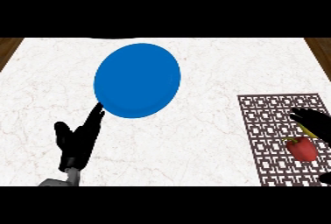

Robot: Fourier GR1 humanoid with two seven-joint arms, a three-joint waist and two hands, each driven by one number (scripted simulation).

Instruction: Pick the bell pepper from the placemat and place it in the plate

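Reaching in from the right edge, the right hand (pixel 313 120) hangs over the patterned placemat (pixel 271 127), its dark fingers spread and pointing toward the view's left, nothing held between them. Just below it sits the bell pepper (pixel 302 149), red with a green stem, lying on the placemat's lower right part; a thin yellowish strip shows between hand and pepper, too small to identify. Whether the fingers touch the pepper cannot be told, though they appear just apart from it. A second dark shape at the lower right corner is cut off by the edge.

Farther out, the blue plate (pixel 137 81) lies on the white marbled surface (pixel 194 144), well apart from the placemat toward the upper left. The left hand (pixel 77 140) rests near the plate's lower rim, fingers straight and pointing up toward it, carrying nothing.

By my reading, step 1 is in hand: the approach to the pick. The next move calls for lowering the right hand around the pepper, closing on it, then carrying it across to the plate.
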